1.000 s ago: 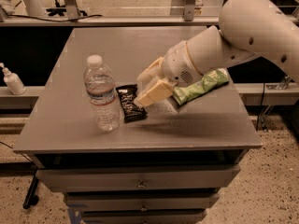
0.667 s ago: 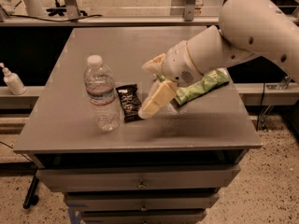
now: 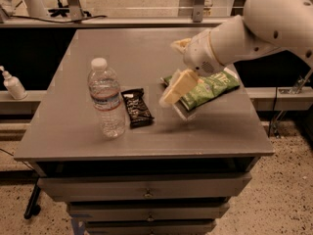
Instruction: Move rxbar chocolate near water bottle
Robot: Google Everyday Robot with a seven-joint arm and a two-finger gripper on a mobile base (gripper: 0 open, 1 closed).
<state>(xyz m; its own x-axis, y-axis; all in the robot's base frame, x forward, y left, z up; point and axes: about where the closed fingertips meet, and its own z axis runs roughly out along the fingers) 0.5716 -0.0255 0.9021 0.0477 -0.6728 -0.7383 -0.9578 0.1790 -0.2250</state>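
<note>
Grey drawer-table [image 3: 146, 148] seen from the front, with the robot's white arm entering from the upper right of the frame. The gripper [image 3: 171, 72] hangs above the table just right of centre, in front of the green chip bag [image 3: 212, 87]. Its cream-coloured fingers [image 3: 177, 86] are spread wide apart and carry nothing. A second ago it was above the table near the rxbar chocolate [image 3: 137, 106], its fingers already open. Since then it has drawn back towards the right, and the bar has stayed where it was. The rxbar chocolate now lies flat on the tabletop, left of centre, just beside the base of the water bottle [image 3: 105, 99] on the bottle's right. Whether the two touch cannot be told. The bottle stands upright with its white cap on. Judged from this layout, the placing is done and the retreat only clears the arm from the scene. No writing can be read. The bottle's thin label band, the pale marks on the black wrapper and the print on the green bag are all illegible. A small white pump bottle [image 3: 12, 84] stands off the table at the left edge of the frame.
</note>
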